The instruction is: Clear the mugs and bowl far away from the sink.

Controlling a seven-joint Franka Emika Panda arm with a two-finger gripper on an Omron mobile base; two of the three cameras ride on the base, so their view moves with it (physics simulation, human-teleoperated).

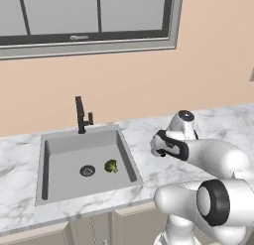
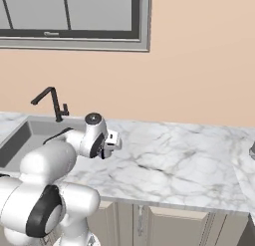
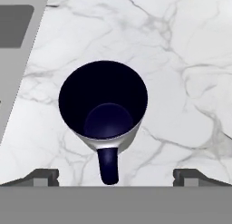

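A mug (image 3: 103, 105) stands upright on the marble counter, pale grey outside, dark blue inside, its dark handle pointing toward the hand. My gripper (image 3: 116, 177) hangs open directly above it, one fingertip (image 3: 44, 176) to each side of the handle and clear of the mug. In the right base view the gripper (image 2: 103, 153) points down over the counter just right of the sink (image 2: 22, 135). The sink (image 1: 69, 159) is a grey basin with a dark faucet (image 1: 81, 115); its rim corner (image 3: 16, 26) also appears in the hand view. The bowl is out of view.
A piece of broccoli (image 1: 111, 165) lies in the basin beside the drain (image 1: 87, 170). Bare marble counter (image 2: 174, 160) stretches to the right of the arm. A small grey thing (image 2: 252, 150) is cut off at the right edge. Wall and window stand behind.
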